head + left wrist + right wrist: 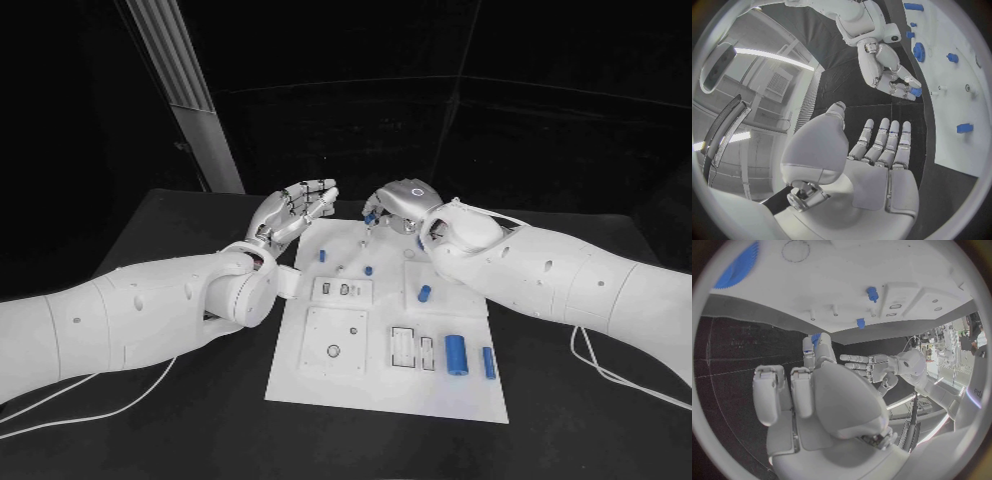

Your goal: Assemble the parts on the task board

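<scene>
Several blue parts sit on your white board (325,375), which lies in the middle of the black table (173,225), its far edge under the two hands. Near the board's right corner a long cylinder (456,354) lies in a recess, with a slimmer rod (489,363) just beside it toward the edge. A short peg (424,293) lies farther up on the right side, and two small pieces (322,256) and (369,270) stand apart near the far left of the board. You can also see pale rectangular pockets (411,349) in the middle of the board, with light inserts in them, and a square plate (335,340) with a round hole to their left. In the right wrist view a blue gear (737,267) lies flat on the board, well apart from the small pegs. Your right hand (400,203) hovers over the far edge with its fingers curled down, pinching a small blue part (915,92) at the fingertips; the left wrist view shows this plainly. Your left hand (296,210) is raised just beside it, palm flat, fingers straight and close together, holding nothing and touching nothing. The two hands are near each other but not in contact.
</scene>
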`<state>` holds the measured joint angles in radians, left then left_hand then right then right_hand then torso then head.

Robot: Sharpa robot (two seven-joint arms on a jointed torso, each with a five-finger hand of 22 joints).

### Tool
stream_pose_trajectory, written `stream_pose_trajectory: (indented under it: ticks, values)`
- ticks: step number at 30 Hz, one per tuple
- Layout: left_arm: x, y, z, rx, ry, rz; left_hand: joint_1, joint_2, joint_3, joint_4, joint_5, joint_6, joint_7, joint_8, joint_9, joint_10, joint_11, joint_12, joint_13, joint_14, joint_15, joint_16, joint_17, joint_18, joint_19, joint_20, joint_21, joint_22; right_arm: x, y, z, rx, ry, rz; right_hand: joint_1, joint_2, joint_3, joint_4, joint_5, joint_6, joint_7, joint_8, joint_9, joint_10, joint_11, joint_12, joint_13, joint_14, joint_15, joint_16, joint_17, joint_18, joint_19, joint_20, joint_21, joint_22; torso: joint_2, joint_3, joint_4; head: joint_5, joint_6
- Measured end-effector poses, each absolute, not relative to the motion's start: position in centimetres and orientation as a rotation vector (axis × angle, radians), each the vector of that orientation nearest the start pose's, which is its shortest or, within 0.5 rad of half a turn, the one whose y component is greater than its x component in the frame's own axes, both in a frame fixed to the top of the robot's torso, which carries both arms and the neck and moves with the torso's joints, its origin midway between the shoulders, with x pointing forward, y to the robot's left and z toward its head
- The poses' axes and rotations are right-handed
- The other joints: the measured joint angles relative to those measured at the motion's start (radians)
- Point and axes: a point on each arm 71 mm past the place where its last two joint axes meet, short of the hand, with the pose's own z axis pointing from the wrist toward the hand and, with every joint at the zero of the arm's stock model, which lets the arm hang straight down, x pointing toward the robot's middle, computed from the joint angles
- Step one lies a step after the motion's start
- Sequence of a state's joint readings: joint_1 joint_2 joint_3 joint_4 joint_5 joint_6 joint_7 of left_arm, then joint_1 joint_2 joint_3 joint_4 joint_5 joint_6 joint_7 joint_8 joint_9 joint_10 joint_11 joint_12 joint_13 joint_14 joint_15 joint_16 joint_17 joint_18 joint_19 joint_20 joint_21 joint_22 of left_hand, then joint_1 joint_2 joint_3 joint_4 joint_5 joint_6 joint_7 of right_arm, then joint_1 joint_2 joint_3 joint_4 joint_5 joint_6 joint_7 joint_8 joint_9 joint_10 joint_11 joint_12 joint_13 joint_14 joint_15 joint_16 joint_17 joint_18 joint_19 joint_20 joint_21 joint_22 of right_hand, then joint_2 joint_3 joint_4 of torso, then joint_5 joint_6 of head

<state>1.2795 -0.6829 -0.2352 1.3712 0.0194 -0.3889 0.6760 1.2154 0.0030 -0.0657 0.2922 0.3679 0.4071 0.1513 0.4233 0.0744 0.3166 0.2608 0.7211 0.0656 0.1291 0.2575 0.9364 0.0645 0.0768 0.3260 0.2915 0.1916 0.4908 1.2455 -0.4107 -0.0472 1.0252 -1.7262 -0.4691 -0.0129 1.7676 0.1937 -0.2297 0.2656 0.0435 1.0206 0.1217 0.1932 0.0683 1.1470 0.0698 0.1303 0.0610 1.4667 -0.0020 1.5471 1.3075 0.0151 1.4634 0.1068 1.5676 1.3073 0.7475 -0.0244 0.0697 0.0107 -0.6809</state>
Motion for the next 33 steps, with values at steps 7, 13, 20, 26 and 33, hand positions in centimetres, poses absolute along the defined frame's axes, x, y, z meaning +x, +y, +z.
stream_pose_trajectory:
  ticks: [7,13,20,26,33]
  values:
    - [50.7,18.1,-19.6,-0.896,1.283,-1.539,0.000,0.000,0.000,0.000,0.000,0.000,0.000,0.004,0.000,0.000,0.000,0.000,0.000,0.000,0.000,0.000,0.000,0.000,0.000,0.000,0.000,0.000,56.4,-10.3,-17.6,-0.435,1.398,0.519,0.007,-0.001,0.000,0.000,0.000,-0.001,0.001,-0.005,0.000,0.004,0.004,-0.012,0.000,-0.004,0.004,0.000,0.000,0.000,0.000,0.000,0.000,0.000,0.002,-0.0012,0.0037,-0.002,-0.005]
    - [50.7,18.1,-19.6,-0.895,1.283,-1.540,0.000,0.000,0.000,0.000,0.000,0.000,0.000,0.004,0.000,0.000,0.000,0.000,0.000,0.000,0.000,0.000,0.000,0.000,0.000,0.000,0.000,0.000,56.7,-10.4,-17.8,-0.435,1.429,0.500,0.008,0.000,0.000,0.000,0.000,-0.002,0.001,-0.008,0.000,0.004,0.004,-0.012,0.000,-0.003,0.005,0.000,0.000,0.000,0.000,0.000,0.000,0.000,0.003,-0.0012,0.0027,0.004,-0.008]
    - [50.7,18.1,-19.6,-0.895,1.283,-1.539,-0.004,0.004,0.000,0.000,0.000,0.000,0.000,0.004,0.000,0.000,0.000,0.000,0.000,0.000,0.000,0.000,0.000,0.000,0.000,0.000,0.000,0.000,56.9,-10.1,-18.0,-0.435,1.451,0.489,0.016,-0.008,0.004,0.004,0.000,-0.002,0.001,-0.009,0.000,0.004,0.004,-0.018,0.000,0.000,0.007,0.000,0.000,0.000,0.004,0.004,0.000,0.001,0.002,-0.0010,0.0021,0.003,-0.007]
    - [50.7,18.1,-19.6,-0.895,1.283,-1.539,-0.004,0.004,0.000,0.000,0.000,0.000,0.000,0.004,0.000,0.000,0.000,0.000,0.000,0.000,0.000,0.000,0.000,0.000,0.000,0.000,0.000,0.000,57.1,-10.3,-18.2,-0.425,1.465,0.468,0.016,-0.008,0.004,0.004,-0.001,-0.002,0.001,-0.012,-0.001,0.004,0.004,-0.018,0.000,0.000,0.007,0.000,0.000,0.000,0.004,0.004,0.000,0.001,0.002,-0.0010,0.0022,0.001,-0.007]
    - [50.7,18.1,-19.6,-0.894,1.282,-1.539,-0.004,0.004,0.000,0.000,0.000,0.000,0.000,0.004,0.000,0.000,0.000,0.000,0.000,0.000,0.000,0.000,0.000,0.000,0.000,0.000,0.000,0.000,57.4,-10.3,-18.3,-0.416,1.476,0.450,0.016,-0.008,0.003,0.004,-0.003,-0.001,0.006,-0.015,-0.002,0.004,0.004,-0.023,0.000,0.000,0.007,0.000,0.000,0.000,0.004,0.004,0.000,0.001,0.003,-0.0011,0.0022,-0.003,-0.008]
